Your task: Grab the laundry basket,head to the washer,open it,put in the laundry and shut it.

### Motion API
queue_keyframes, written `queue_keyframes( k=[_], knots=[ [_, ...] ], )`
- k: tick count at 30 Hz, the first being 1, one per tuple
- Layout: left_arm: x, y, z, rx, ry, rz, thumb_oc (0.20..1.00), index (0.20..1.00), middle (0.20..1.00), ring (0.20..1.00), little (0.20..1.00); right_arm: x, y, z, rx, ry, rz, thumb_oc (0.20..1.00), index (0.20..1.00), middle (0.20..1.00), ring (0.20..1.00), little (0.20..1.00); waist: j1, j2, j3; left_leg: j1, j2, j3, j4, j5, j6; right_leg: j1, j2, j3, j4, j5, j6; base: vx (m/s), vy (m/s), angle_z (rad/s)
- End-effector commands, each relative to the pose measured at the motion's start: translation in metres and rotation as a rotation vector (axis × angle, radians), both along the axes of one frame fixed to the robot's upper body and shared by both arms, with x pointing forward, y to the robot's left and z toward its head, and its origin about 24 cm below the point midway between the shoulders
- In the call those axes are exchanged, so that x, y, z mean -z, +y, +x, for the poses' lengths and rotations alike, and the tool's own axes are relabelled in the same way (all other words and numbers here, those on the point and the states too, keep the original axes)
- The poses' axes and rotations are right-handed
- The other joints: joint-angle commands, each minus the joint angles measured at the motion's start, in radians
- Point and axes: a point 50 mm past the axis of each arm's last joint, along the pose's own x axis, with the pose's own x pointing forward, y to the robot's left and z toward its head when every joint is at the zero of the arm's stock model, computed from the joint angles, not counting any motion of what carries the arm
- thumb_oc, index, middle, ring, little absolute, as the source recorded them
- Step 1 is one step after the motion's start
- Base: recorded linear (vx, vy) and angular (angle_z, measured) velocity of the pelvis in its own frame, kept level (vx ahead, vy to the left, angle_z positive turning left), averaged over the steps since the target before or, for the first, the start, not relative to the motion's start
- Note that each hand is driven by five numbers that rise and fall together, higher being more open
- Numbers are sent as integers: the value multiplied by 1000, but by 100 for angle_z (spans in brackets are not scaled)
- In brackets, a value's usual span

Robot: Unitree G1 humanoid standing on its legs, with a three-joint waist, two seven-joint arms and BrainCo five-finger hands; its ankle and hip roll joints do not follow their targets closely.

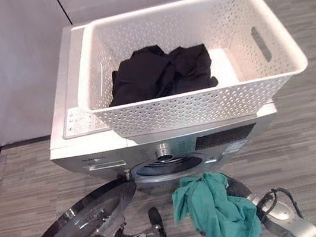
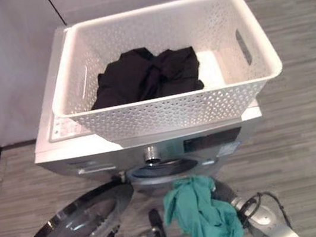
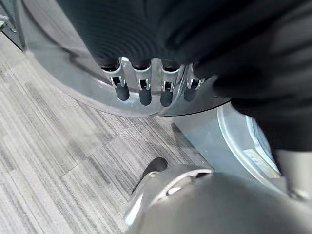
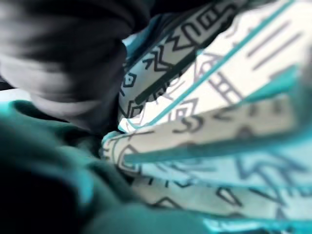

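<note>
Your laundry basket [image 1: 198,106] sits on the washer [image 1: 91,150] at frame centre, dark clothes [image 1: 160,73] still inside; the door [image 1: 84,223] hangs open lower left. A teal garment [image 1: 218,211] hangs from your right hand, which grips it. Your left hand [image 3: 146,90], fingers straight, is near the door. Loading and shutting remain.
</note>
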Motion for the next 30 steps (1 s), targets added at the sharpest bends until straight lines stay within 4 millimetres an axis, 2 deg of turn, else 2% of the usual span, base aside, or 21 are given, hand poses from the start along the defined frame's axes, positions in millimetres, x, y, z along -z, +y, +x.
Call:
queue_keyframes(
  k=[1,2,3,5,8,10,14,17,20,22,24,27,30],
  knots=[
    [1,3,-8,-15,-12,17,1000,1000,1000,1000,1000,-16,22,7,12,-85,125,200,200,200,200,200,3,-6,-10,-55,-19,5,124,-84,13,35,0,0,-14,16,72,-27,50,-9],
    [1,3,-8,-15,-12,17,1000,1000,1000,1000,1000,-16,22,7,12,-85,125,200,200,200,200,200,3,-6,-10,-56,-19,5,124,-84,13,35,0,0,-14,16,72,42,66,4],
    [-6,-3,6,1,-82,-7,1000,1000,1000,1000,1000,-4,25,10,71,5,216,200,200,200,200,200,11,4,16,-92,-17,5,188,-131,9,-8,-20,9,51,-17,86,36,92,4],
    [-10,-6,11,3,-111,-20,1000,1000,1000,1000,1000,-4,29,17,83,3,224,200,200,200,200,200,13,13,34,-129,-11,10,226,-145,10,-52,-25,21,87,-28,81,1,88,6],
    [-19,-12,23,19,-194,-56,1000,1000,1000,1000,1000,16,33,27,211,93,268,200,200,200,200,200,26,26,53,-188,-7,13,282,-165,14,-108,-36,22,125,-42,75,-14,21,-1],
    [-23,-17,28,33,-228,-74,1000,1000,1000,1000,1000,17,33,34,240,82,258,200,200,200,200,200,32,31,66,-220,-5,12,309,-172,13,-135,-44,20,144,-45,74,-15,2,-2],
    [-29,-31,40,26,-280,-111,1000,1000,1000,1000,1000,25,37,63,415,123,297,200,200,200,200,200,50,54,95,-322,-8,-5,380,-185,18,-225,-57,17,203,-62,66,-26,-4,7],
    [-34,-38,46,29,-310,-138,1000,1000,1000,1000,1000,20,31,76,480,99,262,200,200,200,200,200,60,71,116,-368,-15,-19,406,-191,25,-263,-64,18,232,-73,60,-22,-7,18],
    [-41,-47,53,74,-342,-160,1000,1000,1000,1000,1000,17,17,90,610,106,319,200,200,200,200,200,66,88,126,-409,-26,-36,438,-202,29,-293,-69,17,268,-96,52,19,-12,27],
    [-42,-47,55,60,-349,-178,1000,1000,1000,1000,1000,13,7,104,703,109,337,200,200,200,200,200,78,107,132,-437,-38,-48,457,-213,32,-316,-78,17,300,-118,48,53,1,27],
    [-43,-48,56,65,-353,-181,1000,1000,1000,1000,1000,12,1,109,746,115,336,200,200,200,200,200,84,113,135,-447,-41,-52,466,-218,34,-325,-83,14,312,-123,47,39,8,23],
    [-42,-49,55,71,-340,-180,1000,1000,1000,1000,1000,1,-9,124,818,104,359,200,200,200,200,200,99,126,133,-463,-49,-55,472,-224,39,-336,-84,16,320,-134,45,65,37,12],
    [-39,-48,51,83,-318,-171,1000,1000,1000,1000,1000,-17,-15,142,904,86,460,200,200,200,200,200,120,140,127,-486,-58,-65,487,-235,47,-351,-84,15,327,-145,42,66,26,5]
  ],
)
